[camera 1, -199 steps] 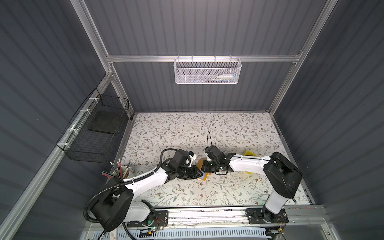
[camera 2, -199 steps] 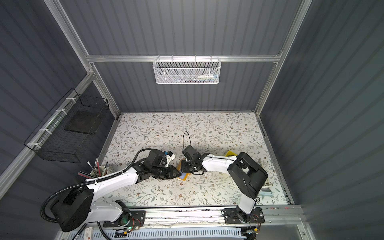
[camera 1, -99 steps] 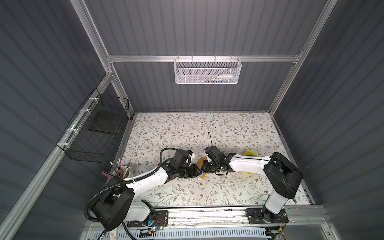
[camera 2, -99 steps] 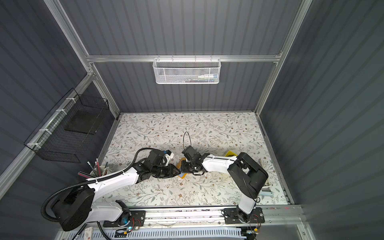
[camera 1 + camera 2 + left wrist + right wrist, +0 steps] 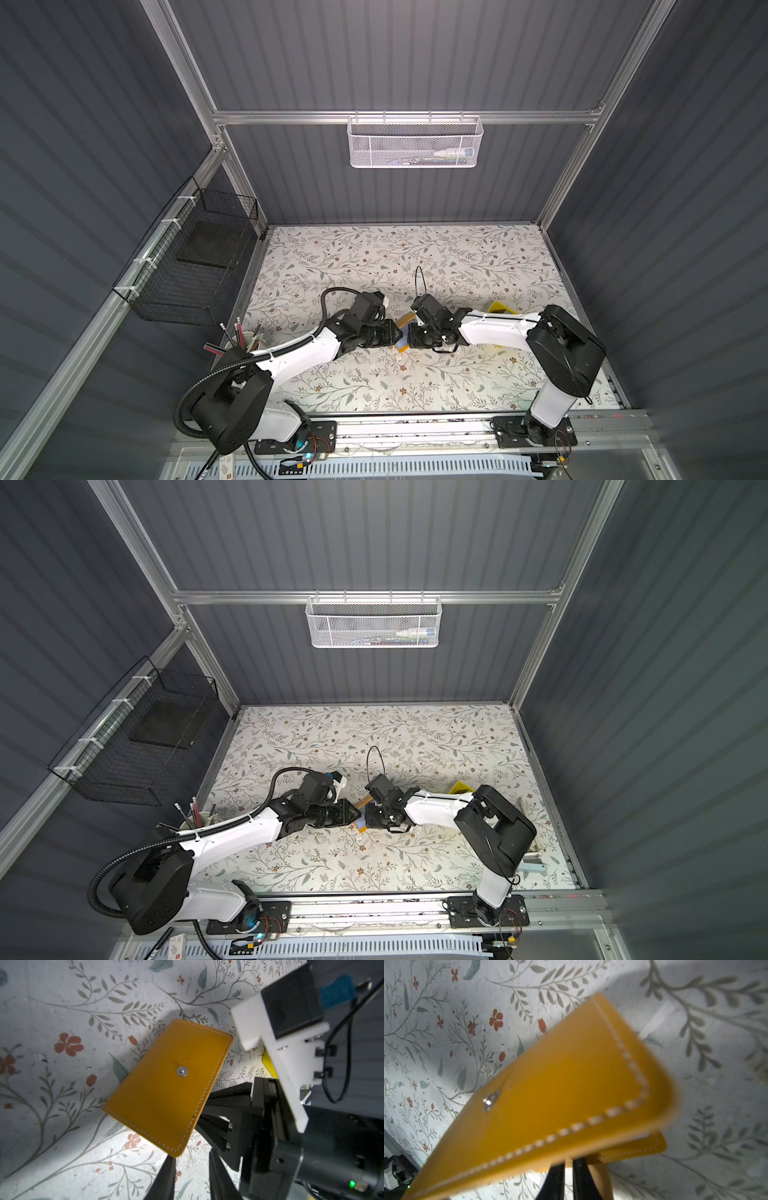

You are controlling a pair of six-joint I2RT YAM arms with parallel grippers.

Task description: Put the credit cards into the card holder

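Mustard-yellow and leather-like, the flat rectangular card holder has white stitching and a bare silver snap stud. It sits mid-table on the floral-print table, squeezed between our two arms, so in both top views it shows only as a sliver.

Our right gripper has its two black fingers almost together, pinching one long edge of the cover. That cover tilts up off the table toward the right wrist camera, and a stitched strap pokes out beneath it.

Our left gripper has its jaws apart, with table pattern showing between them and nothing held. One fingertip sits just at a corner of the cover.

As best we can judge from a top view, the holder's long axis runs across the line joining the two grippers. The right gripper has the hold, and the left is the free one nearby. We judge that the cover is being opened, with the left gripper placed to steady it.

We see no credit cards in any view.

A small bright-yellow plastic tray lies behind the right forearm, apart from the holder. A cup of pencils stands far left. The main obstacle is crowding, because the two grippers nearly touch.
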